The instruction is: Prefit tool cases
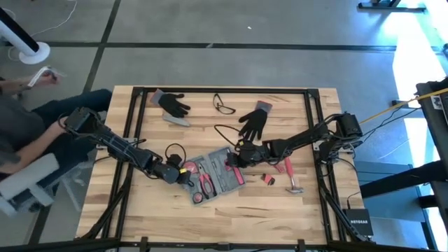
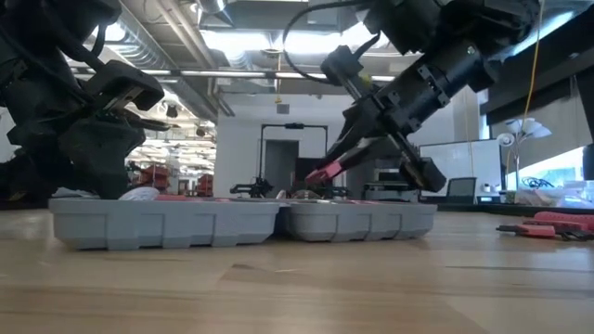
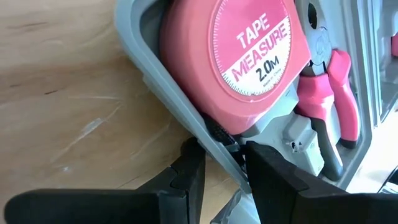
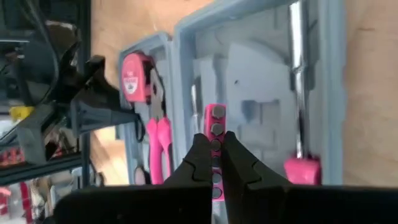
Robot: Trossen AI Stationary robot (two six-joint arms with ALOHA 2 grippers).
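Open on the table (image 1: pixel 280 210), mid-front, the case (image 1: pixel 218 183) runs diagonally in the high view. The wrist views show its contents closer: tape measure (image 3: pixel 242 56), pliers (image 3: pixel 333 93). Left gripper (image 3: pixel 221 165) clasps its rim; right gripper (image 4: pixel 214 155) pinches a pink tool (image 4: pixel 214 121) over it.

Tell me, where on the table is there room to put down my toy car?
Free: the wide bare strip of table in front of the tool case, and the corner left of the glove. Crowded: the middle, where the left gripper clamps the case's wall and the right gripper holds a pink tool.
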